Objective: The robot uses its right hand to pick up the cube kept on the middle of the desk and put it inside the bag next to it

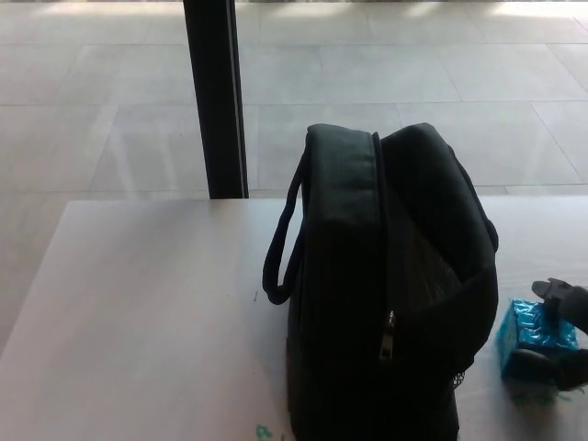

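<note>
The cube [531,338] sits on the white table [147,312] at the near right, just beside the right flank of the black bag [386,303], which stands upright in the middle with its carry handle [278,248] looping out to the left and a zipper pull [389,336] hanging on its near face. The right robot hand [562,335] comes in from the right edge and brackets the cube: 1 dark finger shows at the cube's upper right and another at its lower right, so the hand looks set around it, though the view cuts off most of the hand and I cannot tell whether it is gripping yet. The left robot hand is not in view. The cube's teal faces gleam and look faintly crinkled, probably a foil-like wrap, so it likely handles as a small, light, fairly stiff block with a slick skin that could slide under a weak pinch. The fair hold is across 2 opposite flat faces, fingers square to them and low enough to stop it rolling out. The bag looks soft-sided, and its top seems to gape a little on the right, so its walls may give when the cube is lowered in.
</note>
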{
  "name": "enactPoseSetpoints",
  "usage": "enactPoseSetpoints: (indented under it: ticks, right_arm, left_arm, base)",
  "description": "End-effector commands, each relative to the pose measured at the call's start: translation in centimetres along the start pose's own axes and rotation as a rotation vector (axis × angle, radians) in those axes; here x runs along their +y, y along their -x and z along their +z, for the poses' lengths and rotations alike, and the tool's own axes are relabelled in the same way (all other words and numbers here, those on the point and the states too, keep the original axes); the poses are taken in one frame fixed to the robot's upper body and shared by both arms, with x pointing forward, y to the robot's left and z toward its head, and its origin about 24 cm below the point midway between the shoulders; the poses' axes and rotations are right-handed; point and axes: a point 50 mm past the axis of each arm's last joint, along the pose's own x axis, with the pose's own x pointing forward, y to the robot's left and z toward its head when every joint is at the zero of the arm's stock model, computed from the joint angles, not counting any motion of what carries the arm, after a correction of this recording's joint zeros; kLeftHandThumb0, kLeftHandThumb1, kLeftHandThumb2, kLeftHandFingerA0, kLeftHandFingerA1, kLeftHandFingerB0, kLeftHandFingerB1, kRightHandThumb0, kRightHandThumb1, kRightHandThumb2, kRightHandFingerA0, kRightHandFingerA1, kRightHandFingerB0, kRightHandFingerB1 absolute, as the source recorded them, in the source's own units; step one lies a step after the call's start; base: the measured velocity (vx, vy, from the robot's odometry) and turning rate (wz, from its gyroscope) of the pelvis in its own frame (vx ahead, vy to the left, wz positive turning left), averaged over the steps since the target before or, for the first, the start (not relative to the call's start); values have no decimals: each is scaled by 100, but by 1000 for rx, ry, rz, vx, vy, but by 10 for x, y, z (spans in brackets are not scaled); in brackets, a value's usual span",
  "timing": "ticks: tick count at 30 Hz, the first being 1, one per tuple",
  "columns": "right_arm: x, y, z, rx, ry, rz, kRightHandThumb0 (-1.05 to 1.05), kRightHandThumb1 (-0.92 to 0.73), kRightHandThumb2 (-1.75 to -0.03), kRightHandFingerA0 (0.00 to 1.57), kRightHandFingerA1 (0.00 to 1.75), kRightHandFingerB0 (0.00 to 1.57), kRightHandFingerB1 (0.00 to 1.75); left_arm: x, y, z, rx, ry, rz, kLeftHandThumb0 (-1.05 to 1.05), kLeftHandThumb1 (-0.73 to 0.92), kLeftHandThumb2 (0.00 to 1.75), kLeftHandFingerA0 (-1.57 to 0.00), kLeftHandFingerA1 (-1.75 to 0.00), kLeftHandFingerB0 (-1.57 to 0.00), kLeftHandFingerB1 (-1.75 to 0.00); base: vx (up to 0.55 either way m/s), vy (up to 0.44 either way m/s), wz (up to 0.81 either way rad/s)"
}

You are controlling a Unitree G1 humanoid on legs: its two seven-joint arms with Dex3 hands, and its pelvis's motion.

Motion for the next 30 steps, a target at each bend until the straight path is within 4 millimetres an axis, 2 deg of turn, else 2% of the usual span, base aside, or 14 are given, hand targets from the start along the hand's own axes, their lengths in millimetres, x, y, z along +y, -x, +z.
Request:
enactPoseSetpoints:
  ticks: [1,2,4,5,6,7,11,15,16,21,26,27,28,30]
  right_arm:
    - [4,-2,7,-67,104,-40,-52,-59,-57,30,66,5,26]
    - [4,-3,6,-73,109,-55,-47,-48,-77,51,83,6,27]
    - [1,-3,2,-63,169,-103,-29,-59,-60,72,108,11,24]
    - [1,-3,0,-69,206,-125,-21,-40,-90,89,100,0,45]
    - [0,-3,-1,-61,225,-133,-19,-43,-91,94,104,2,47]
    - [1,-3,-3,-59,262,-141,-21,-60,-59,83,120,13,31]
    - [0,-1,-10,-69,362,-164,-20,-64,-65,71,142,25,37]
    - [-2,1,-19,-40,508,-126,-29,-65,-65,74,149,90,57]
    - [-2,1,-21,-25,536,-122,-26,-65,-68,76,157,86,94]
    - [4,1,-32,6,546,-104,-26,-74,-75,79,148,67,52]
    - [5,1,-32,-63,539,-139,-26,-72,-84,81,143,71,54]
    - [5,2,-32,-82,541,-151,-26,-73,-85,82,149,75,67]
    - [4,2,-31,-95,537,-155,-25,-74,-87,81,156,79,93]
    - [3,3,-30,-117,530,-167,-28,-72,-87,81,152,77,82]
  left_arm:
    - [2,1,4,-15,42,3,-78,49,86,-28,-58,-20,-48]
    - [2,1,4,-16,48,7,-78,49,86,-29,-58,-20,-48]
    - [3,3,5,-16,23,4,-79,51,87,-27,-57,-19,-48]
    - [3,3,4,-21,23,15,-77,50,87,-28,-57,-19,-47]
    - [3,3,3,-24,25,7,-75,66,59,-32,-53,-23,-39]
    - [3,3,2,-24,31,8,-76,52,84,-27,-57,-20,-48]
    - [3,2,2,-8,-18,8,-78,53,88,-28,-56,-18,-47]
    - [3,2,2,-7,10,11,-77,51,87,-27,-56,-18,-47]
    - [3,2,2,-5,9,9,-76,52,86,-27,-56,-19,-47]
    - [4,3,-2,11,0,5,-77,52,88,-26,-56,-18,-47]
    - [4,3,-4,23,12,12,-77,51,87,-27,-56,-18,-47]
    - [4,3,-5,23,-17,18,-76,52,88,-28,-56,-19,-47]
    - [4,3,-5,21,-10,17,-74,68,60,-33,-52,-23,-38]
    - [4,3,-8,27,-15,11,-76,54,86,-26,-55,-19,-47]
  base:
    - [0,0,0]
    - [0,0,0]
    - [0,0,0]
    - [0,0,0]
    - [0,0,0]
    - [0,0,0]
    - [0,0,0]
    - [0,0,0]
    - [0,0,0]
    - [0,0,0]
    - [0,0,0]
    - [0,0,0]
    - [0,0,0]
    - [0,0,0]
